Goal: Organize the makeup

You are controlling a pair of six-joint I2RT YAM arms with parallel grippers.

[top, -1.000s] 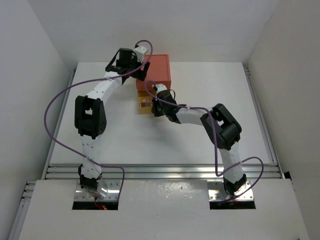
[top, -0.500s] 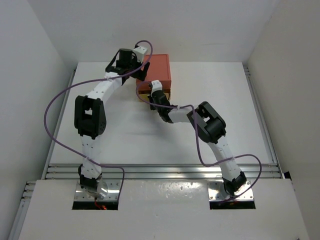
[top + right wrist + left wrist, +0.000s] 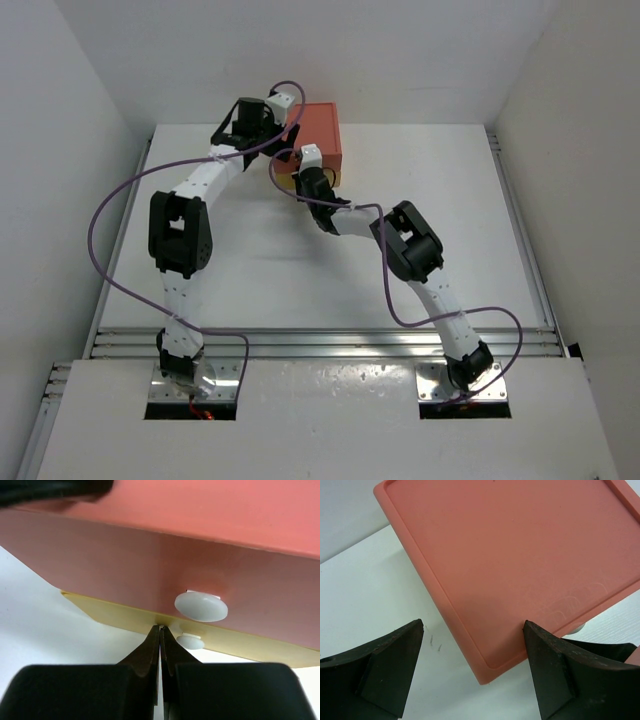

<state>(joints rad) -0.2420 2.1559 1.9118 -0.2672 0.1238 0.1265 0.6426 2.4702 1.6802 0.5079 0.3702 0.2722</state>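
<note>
The right gripper (image 3: 160, 630), fingers pressed together with nothing between them, has its tips against the front of the yellow drawer (image 3: 115, 612), just left of the drawer's small white knob (image 3: 189, 641). A second ago that drawer stood well out toward the near side. Now only a thin yellow strip shows under the orange-red box (image 3: 322, 135), so the push has nearly closed it. The left gripper (image 3: 472, 626), jaws apart, hovers over a corner of the box's top. No makeup is in view. It is presumably inside the drawer, which would put the task near its end.
</note>
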